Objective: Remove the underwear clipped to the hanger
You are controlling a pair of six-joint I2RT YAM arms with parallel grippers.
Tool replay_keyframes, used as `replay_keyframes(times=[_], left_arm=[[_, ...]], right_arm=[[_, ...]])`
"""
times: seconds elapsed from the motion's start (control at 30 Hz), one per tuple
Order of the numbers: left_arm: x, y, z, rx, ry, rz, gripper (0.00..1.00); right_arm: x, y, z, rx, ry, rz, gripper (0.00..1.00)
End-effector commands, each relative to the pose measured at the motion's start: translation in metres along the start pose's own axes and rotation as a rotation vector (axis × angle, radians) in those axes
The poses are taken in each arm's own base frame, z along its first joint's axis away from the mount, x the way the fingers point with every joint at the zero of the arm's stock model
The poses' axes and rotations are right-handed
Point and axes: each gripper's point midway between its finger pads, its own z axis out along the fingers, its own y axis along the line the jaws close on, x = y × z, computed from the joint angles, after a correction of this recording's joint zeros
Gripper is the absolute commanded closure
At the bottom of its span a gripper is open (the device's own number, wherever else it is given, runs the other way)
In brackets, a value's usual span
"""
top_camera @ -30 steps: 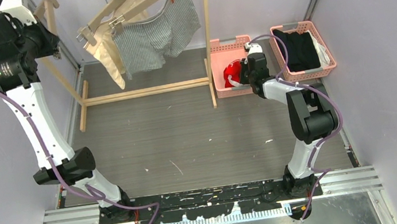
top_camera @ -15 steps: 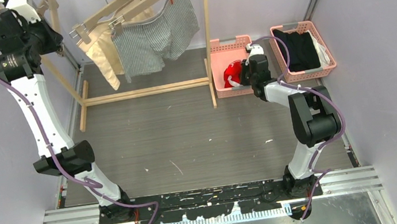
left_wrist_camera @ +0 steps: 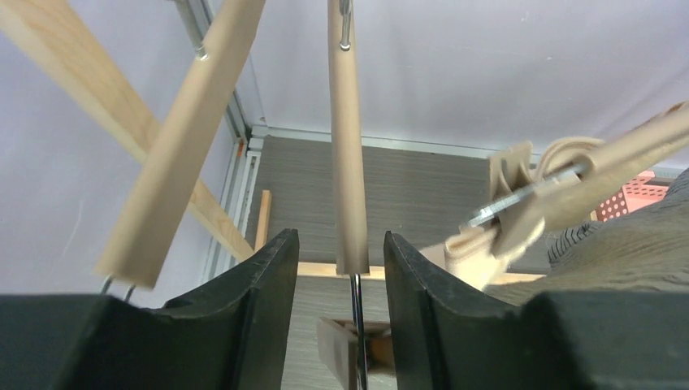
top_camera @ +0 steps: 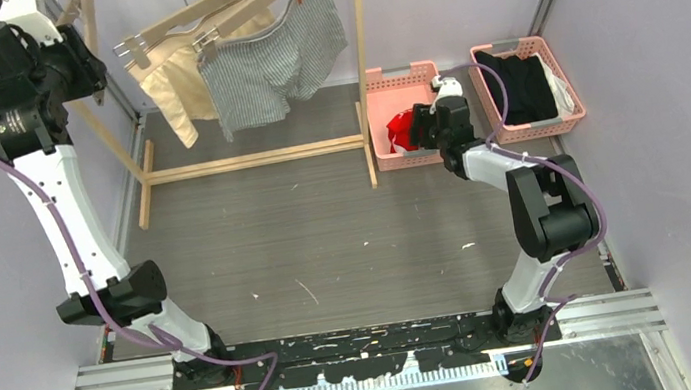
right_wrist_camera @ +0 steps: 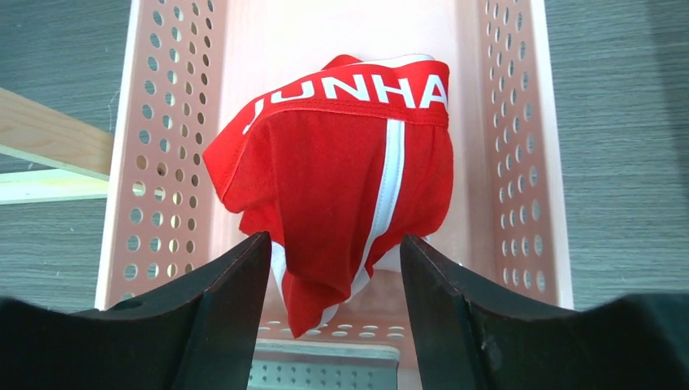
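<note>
Red underwear (right_wrist_camera: 337, 195) shows JUNHA lettering only in the right wrist view.

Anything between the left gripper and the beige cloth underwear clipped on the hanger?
Yes. A bare wooden bar hangs between the left gripper's open fingers; the beige cloth underwear sits to its right.

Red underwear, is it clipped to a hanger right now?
No, the red underwear lies crumpled inside the pink basket, with no hanger or clip on it.

Grey wood-grain table (top_camera: 325, 223), wooden rack (top_camera: 256, 158) stood at far left, pink basket (top_camera: 379, 130) and second basket (top_camera: 523, 42) set side by side at far right, pale flecks (top_camera: 467, 245) scattered mid-table.
</note>
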Motion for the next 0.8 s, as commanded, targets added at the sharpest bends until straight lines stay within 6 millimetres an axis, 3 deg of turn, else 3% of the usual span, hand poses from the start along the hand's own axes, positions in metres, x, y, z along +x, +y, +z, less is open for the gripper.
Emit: replay_keyframes(times=[0.0,0.23,0.5,0.63,0.77], left_arm=[[-0.033,0.003,-0.049,-0.065,-0.126,0.045,0.54],[-0.039,0.01,-0.08,-0.14,-0.156,0.068,0.46],[-0.057,0.006,-0.124,-0.172,-0.246,0.083,0.48],[-0.075,-0.013,-0.149,-0.102,-0.323,0.079,0.48],[-0.091,-0.052,-0.165,0.092,-0.386,0.066,0.51]], right_arm=[[-0.051,0.007,-0.024,-0.016,-0.151,0.004,0.34],[-0.073,0.011,-0.053,-0.033,-0.223,0.006,0.32],[-0.097,0.022,-0.088,-0.075,-0.29,0.009,0.32],[-0.104,0.026,-0.104,-0.079,-0.313,-0.001,0.33],[-0.111,0.032,-0.122,-0.09,-0.338,-0.01,0.33]])
